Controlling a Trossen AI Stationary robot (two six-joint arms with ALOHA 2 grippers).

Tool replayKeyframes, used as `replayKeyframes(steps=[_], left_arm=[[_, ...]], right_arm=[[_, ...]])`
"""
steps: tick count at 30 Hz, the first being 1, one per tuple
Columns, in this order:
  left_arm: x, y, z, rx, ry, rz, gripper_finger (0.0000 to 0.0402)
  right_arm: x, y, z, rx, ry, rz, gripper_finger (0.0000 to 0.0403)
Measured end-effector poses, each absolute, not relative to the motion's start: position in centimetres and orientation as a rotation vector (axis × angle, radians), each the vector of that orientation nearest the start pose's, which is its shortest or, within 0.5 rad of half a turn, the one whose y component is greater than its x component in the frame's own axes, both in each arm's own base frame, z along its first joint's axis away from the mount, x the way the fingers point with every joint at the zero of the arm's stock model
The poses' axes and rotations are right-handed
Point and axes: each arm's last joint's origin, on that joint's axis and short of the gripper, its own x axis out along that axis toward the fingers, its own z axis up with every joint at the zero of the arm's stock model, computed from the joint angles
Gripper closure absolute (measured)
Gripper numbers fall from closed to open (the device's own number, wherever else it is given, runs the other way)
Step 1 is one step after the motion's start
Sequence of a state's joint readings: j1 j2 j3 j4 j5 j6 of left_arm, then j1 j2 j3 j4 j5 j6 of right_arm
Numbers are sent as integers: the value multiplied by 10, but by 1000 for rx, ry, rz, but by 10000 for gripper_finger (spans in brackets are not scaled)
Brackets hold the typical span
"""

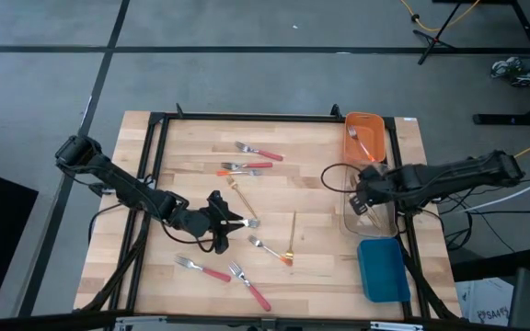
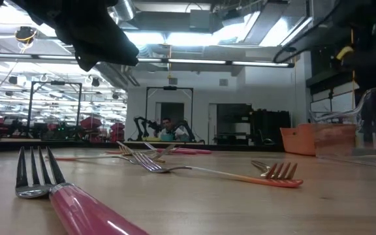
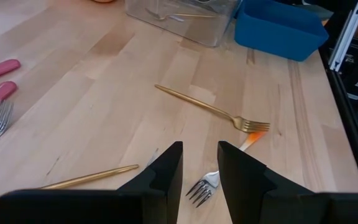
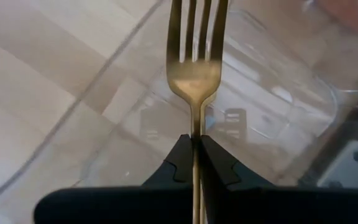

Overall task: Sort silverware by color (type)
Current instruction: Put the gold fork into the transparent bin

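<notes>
Two dark arms are working over my wooden desk (image 1: 191, 129), largest thing in view, with three bins lining its right edge: an orange bin (image 1: 364, 135) at the far end, a clear bin (image 1: 368, 207) in the middle and a blue bin (image 1: 383, 268) nearest the front.

I am holding the right gripper (image 4: 196, 158) above the clear bin, its fingers pinched tight on the stem of a gold fork (image 4: 194, 56) whose tines are pointing away from the wrist camera, with the bin's transparent wall and floor showing behind it.

I am keeping the left gripper (image 3: 199, 171) well above the desk's middle front, its fingers parted a narrow way and holding nothing; the silver tines of a fork with an orange handle (image 1: 270, 250) are lying just between and beyond the fingertips. A second gold fork (image 3: 213, 110) is lying close beside it, its tines by the orange handle's end.

Four pink-handled forks are scattered about: two (image 1: 203, 269) (image 1: 250, 287) near the front edge, one (image 1: 259, 152) towards the back, one (image 1: 249, 165) just in front of that. An orange-handled fork (image 1: 239, 173) is lying close against the latter, and a thin gold utensil (image 1: 238, 195) is slanting towards the left gripper.
</notes>
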State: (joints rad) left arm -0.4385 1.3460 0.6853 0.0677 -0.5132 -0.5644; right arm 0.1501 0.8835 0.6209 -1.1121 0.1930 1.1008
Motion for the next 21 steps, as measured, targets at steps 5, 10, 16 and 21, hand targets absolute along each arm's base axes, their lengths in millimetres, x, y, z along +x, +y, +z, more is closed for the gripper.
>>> replayKeyframes(steps=[5,10,16,21], left_arm=[[249,-101,206,-279,486,216,308],[249,-101,206,-280,487,216,308],[249,-101,206,-280,487,216,308],[249,-101,206,-280,487,215,308]], right_arm=[[123,12,190,646,1155,-736,403],[120,12,177,620,1170,-737,403],[116,11,159,615,1183,-743,403],[113,11,148,613,1186,-746,397]])
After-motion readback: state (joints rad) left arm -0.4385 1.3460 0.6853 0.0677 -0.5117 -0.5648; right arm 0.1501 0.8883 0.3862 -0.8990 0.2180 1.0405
